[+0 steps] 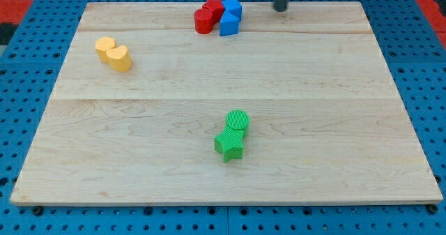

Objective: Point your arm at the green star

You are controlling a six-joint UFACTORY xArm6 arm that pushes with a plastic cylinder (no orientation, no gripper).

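The green star lies on the wooden board below the middle, touching a green cylinder just above it. My tip is at the view's top edge, right of the centre, far above the green star. It stands a little to the right of the blue blocks and touches no block.
A red cylinder and a red block sit at the top centre beside two blue blocks. Two yellow blocks lie at the upper left. A blue pegboard surrounds the board.
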